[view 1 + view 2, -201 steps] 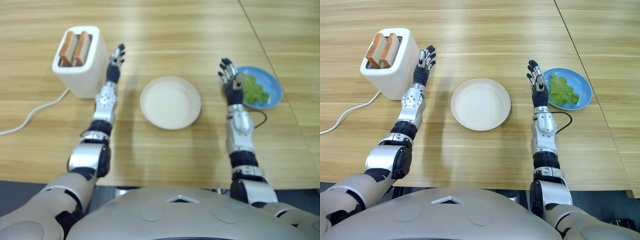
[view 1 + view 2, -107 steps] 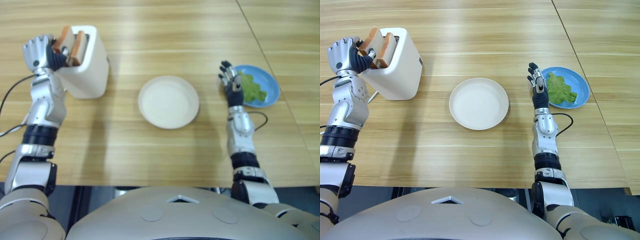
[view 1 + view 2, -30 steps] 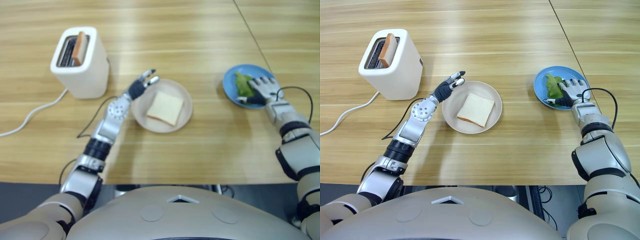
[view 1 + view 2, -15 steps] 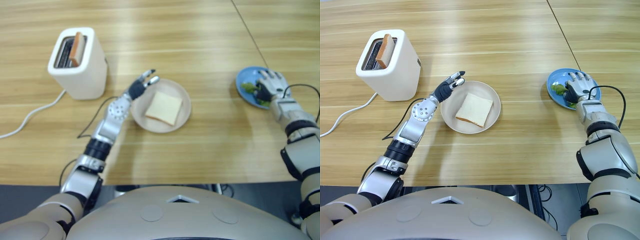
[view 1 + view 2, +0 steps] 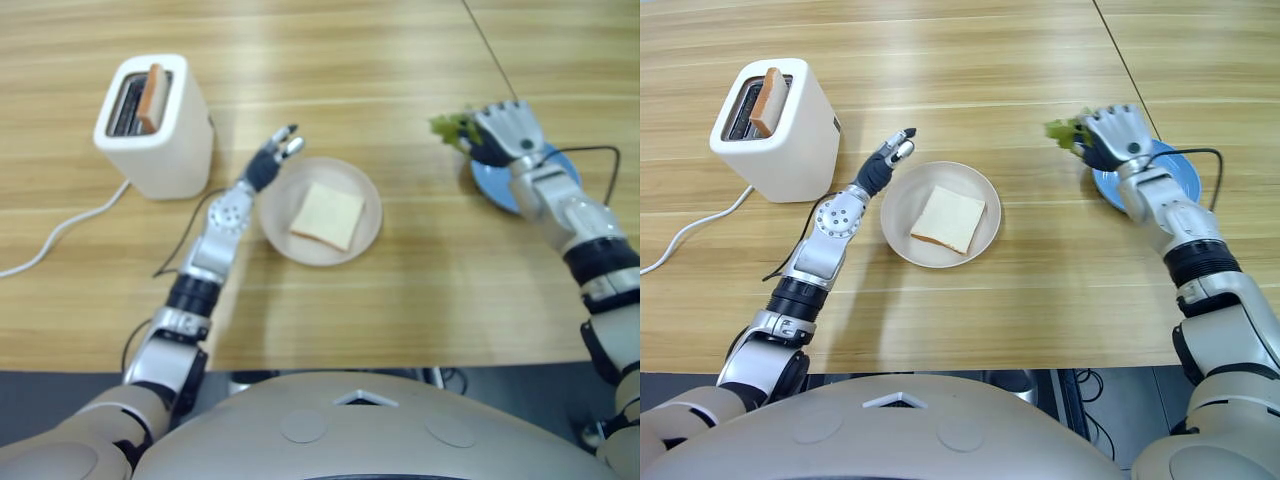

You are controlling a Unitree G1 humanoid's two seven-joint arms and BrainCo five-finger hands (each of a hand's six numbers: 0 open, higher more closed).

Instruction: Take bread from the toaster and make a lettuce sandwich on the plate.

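Observation:
A white toaster [image 5: 777, 135] stands at the back left with one slice of bread [image 5: 766, 87] sticking out of its right slot. A cream plate [image 5: 895, 213] in the middle carries one bread slice [image 5: 949, 219]. My left hand [image 5: 887, 160] hovers open just left of the plate's rim, holding nothing. My right hand [image 5: 1115, 133] is raised above the table, over the left side of the blue plate [image 5: 1172, 178], shut on a green lettuce leaf [image 5: 1067, 133] that sticks out to its left.
The toaster's white cord [image 5: 690, 238] trails left over the wooden table. A thin black cable [image 5: 1207, 156] loops over the blue plate by my right wrist. A table seam [image 5: 1120, 62] runs diagonally at the back right.
My right hand closed on the lettuce, lifted it off the blue plate and carried it left toward the cream plate. My left hand drew slightly back from the plate.

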